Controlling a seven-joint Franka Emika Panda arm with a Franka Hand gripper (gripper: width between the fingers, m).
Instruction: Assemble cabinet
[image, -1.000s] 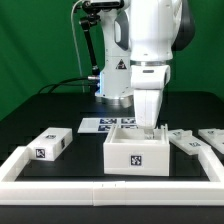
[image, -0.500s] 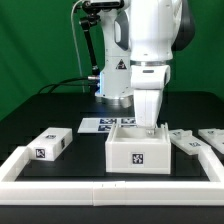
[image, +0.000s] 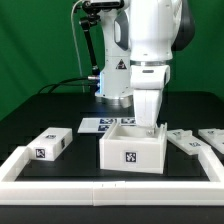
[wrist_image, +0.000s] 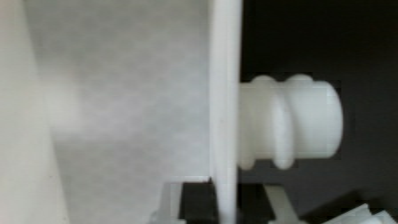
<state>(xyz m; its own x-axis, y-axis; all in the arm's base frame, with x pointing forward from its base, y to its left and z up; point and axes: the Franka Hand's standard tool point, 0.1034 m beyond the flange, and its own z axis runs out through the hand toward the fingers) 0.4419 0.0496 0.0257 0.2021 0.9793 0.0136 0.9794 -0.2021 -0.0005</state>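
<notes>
Cabinet (image: 132, 152) sits front and centre, open side up, long axis running 9 to 3 o'clock. Gripper (image: 151, 126) stands at its 2 o'clock corner, pinching the cabinet there, so the box body lies toward 7 o'clock from the grip.

The cabinet (image: 133, 152) stands before the marker board (image: 95, 125).

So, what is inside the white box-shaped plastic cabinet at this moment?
The end effector clamps the far wall of the white plastic cabinet, so one finger should be inside. The inner floor is hidden behind the front panel.
</notes>
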